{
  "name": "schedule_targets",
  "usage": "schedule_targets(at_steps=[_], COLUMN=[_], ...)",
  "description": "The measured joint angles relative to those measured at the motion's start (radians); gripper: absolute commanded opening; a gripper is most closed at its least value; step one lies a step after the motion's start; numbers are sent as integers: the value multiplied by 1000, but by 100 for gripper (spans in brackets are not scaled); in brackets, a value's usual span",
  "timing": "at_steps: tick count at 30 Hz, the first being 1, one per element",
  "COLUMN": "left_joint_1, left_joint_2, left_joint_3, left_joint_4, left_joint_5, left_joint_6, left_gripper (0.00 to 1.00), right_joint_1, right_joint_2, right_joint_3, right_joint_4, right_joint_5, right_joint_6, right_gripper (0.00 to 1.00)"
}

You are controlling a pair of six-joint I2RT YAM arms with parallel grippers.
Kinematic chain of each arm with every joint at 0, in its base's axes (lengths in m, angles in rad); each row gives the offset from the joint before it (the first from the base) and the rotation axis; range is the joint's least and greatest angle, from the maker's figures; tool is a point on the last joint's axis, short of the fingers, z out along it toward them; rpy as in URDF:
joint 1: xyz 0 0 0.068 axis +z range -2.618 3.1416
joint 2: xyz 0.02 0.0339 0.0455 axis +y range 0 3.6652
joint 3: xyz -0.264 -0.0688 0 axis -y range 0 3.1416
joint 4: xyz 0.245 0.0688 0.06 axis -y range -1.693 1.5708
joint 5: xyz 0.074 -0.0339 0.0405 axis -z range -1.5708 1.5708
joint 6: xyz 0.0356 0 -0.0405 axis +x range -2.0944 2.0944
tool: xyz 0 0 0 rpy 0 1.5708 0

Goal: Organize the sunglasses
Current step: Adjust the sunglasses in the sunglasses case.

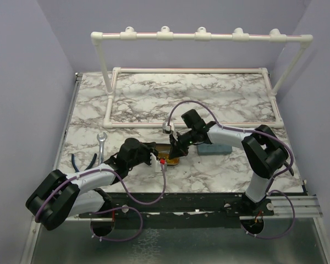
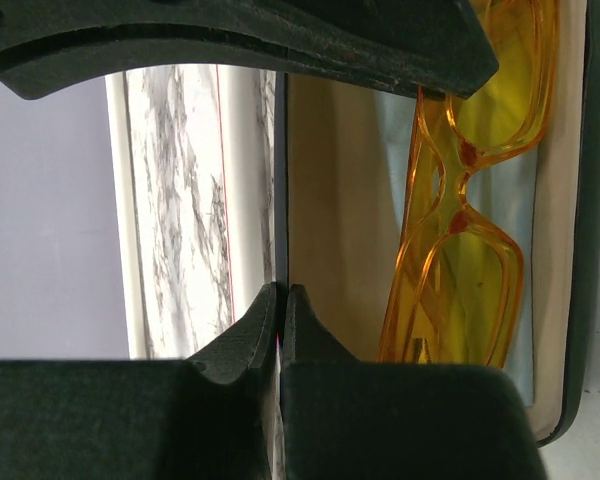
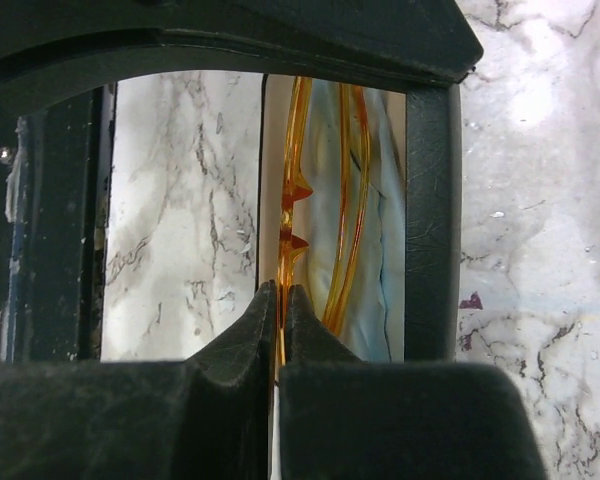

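Observation:
The yellow-orange sunglasses (image 2: 460, 250) lie folded inside an open black oval case (image 2: 578, 200) with a beige lining, at the table's middle (image 1: 170, 159). My left gripper (image 2: 280, 292) is shut on the case's thin dark side edge (image 2: 281, 180); in the top view it (image 1: 155, 159) sits at the case's left side. My right gripper (image 3: 280, 290) is shut on the orange frame (image 3: 292, 190) of the sunglasses, over a light blue cloth (image 3: 385, 230) in the case; in the top view it (image 1: 175, 148) is above the case. The dark wire-framed pair is out of view.
A grey-blue rectangular case (image 1: 213, 149) lies closed just right of the grippers. A wrench (image 1: 102, 141) and blue-handled pliers (image 1: 83, 162) lie at the left. A white pipe rack (image 1: 201, 36) stands at the back over a pipe frame (image 1: 187, 124).

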Motion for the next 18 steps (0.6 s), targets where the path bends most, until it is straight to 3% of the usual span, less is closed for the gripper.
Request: schedule_targets(at_steps=[18], left_joint_1=[-2], left_joint_2=[-14], left_joint_3=[-13], left_joint_4=[15], left_joint_5=[9], left_joint_6=[23], left_gripper=[0], right_joint_1=[4], right_joint_2=[30], right_joint_3=[69], right_joint_4=[-148], right_joint_5=[-53], right_joint_6=[-67], right_gripper=[1])
